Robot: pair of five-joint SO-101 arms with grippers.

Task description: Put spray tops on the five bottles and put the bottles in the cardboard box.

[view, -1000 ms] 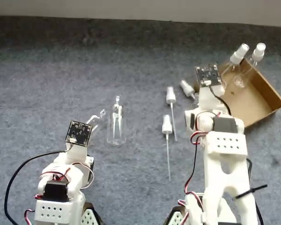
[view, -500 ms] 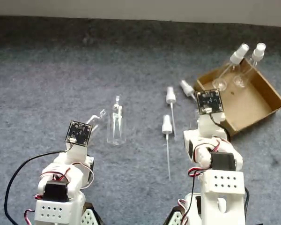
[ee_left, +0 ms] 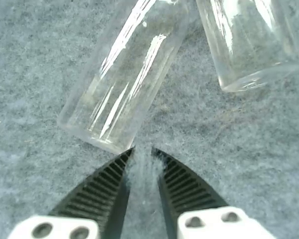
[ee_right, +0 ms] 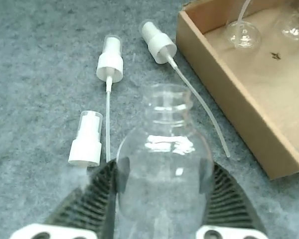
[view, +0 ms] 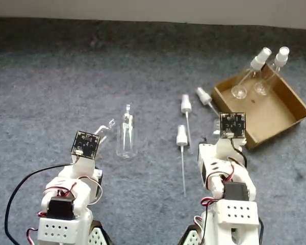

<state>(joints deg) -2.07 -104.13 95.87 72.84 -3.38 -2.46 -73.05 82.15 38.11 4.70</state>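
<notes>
Clamping uncapped bottle (ee_right: 164, 149) in right gripper (ee_right: 162, 172), neck out toward loose spray tops (ee_right: 109, 62), likely for capping, with left gripper (ee_left: 143, 151) narrow, empty, at base of lying bottle (ee_left: 122, 74).

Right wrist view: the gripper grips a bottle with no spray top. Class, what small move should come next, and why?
Probably the left gripper should swing to the nearest spray top and grasp it. The right gripper holds the bottle with its neck open, the left gripper holds nothing, and the tops lie loose on the carpet.
</notes>
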